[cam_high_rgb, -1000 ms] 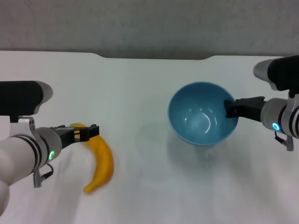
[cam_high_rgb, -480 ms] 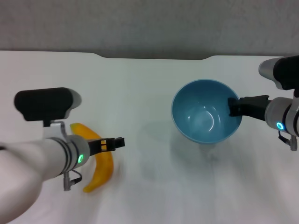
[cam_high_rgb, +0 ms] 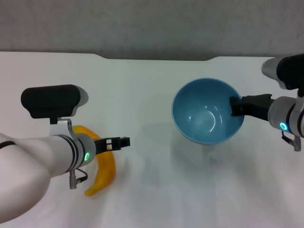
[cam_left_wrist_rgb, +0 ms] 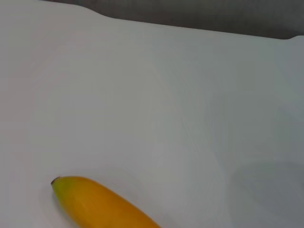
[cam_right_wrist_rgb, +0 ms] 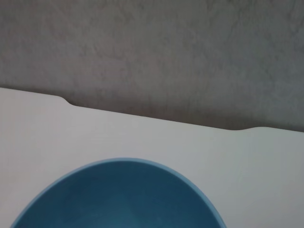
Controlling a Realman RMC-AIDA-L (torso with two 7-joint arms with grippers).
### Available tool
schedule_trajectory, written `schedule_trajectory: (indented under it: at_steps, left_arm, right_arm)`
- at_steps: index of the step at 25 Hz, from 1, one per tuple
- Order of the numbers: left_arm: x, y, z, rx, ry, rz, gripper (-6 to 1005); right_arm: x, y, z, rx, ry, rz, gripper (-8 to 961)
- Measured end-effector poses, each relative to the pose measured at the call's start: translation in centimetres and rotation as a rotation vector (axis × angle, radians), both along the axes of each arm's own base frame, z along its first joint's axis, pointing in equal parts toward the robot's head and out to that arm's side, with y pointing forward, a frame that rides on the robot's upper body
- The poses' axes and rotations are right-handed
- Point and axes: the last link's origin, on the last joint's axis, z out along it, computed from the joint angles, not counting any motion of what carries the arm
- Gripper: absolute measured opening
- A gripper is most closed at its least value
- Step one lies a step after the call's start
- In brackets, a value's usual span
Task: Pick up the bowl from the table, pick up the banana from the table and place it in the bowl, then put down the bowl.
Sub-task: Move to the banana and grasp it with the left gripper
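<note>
The light-blue bowl [cam_high_rgb: 207, 116] hangs tilted a little above the white table [cam_high_rgb: 142, 85], its shadow below it. My right gripper [cam_high_rgb: 234, 106] is shut on the bowl's right rim. The bowl's inside also fills the lower part of the right wrist view [cam_right_wrist_rgb: 118, 197]. The yellow-orange banana [cam_high_rgb: 105, 172] lies on the table at the front left. My left gripper [cam_high_rgb: 118, 142] is open and empty, reaching over the banana's upper half with its fingertips just past it to the right. The banana's end shows in the left wrist view [cam_left_wrist_rgb: 95, 204].
The table's far edge has a shallow notch [cam_high_rgb: 156, 59] with a grey wall behind. Bare white tabletop lies between the banana and the bowl [cam_high_rgb: 147, 152].
My left arm has swung to the right and come down, bringing its gripper across the banana. The banana has not moved. The bowl stays held and has shifted only slightly.
</note>
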Motion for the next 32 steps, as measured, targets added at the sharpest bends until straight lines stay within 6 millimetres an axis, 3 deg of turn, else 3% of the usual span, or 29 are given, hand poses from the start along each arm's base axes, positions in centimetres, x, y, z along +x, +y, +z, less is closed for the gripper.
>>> schedule_trajectory:
  at_steps: [21,32]
  left_arm:
    - [-2.8,0.3,-0.4,0.013,0.025,0.067,891]
    - [-3.0,0.2,-0.4,0.000,0.094,0.031,889]
  right_arm:
    - [-0.3,-0.4,-0.1,-0.003,-0.010,0.020,36]
    - [-0.3,-0.4,-0.1,-0.003,-0.012,0.023,36]
